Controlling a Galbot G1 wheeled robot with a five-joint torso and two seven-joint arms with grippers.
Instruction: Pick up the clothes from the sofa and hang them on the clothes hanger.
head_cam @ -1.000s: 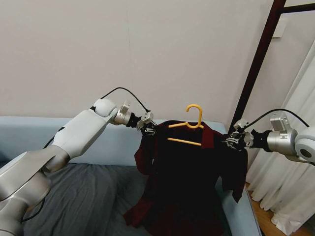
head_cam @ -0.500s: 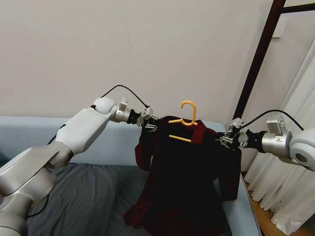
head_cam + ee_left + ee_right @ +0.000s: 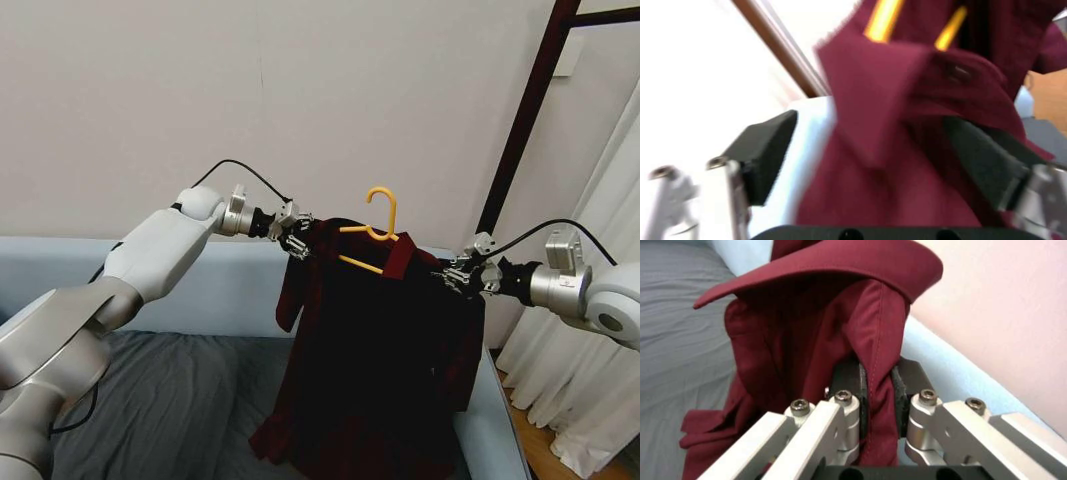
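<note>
While our right end effector (image 3: 447, 278) clamps the shirt (image 3: 370, 380), our left end effector (image 3: 298, 240) gapes around it. We should keep the hanger (image 3: 361, 265) level.

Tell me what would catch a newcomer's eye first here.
A dark red shirt hangs spread in mid-air over the sofa, with a yellow hanger poking out of its collar. The left gripper is at one shoulder, and the right gripper is shut on the other shoulder's fabric.
</note>
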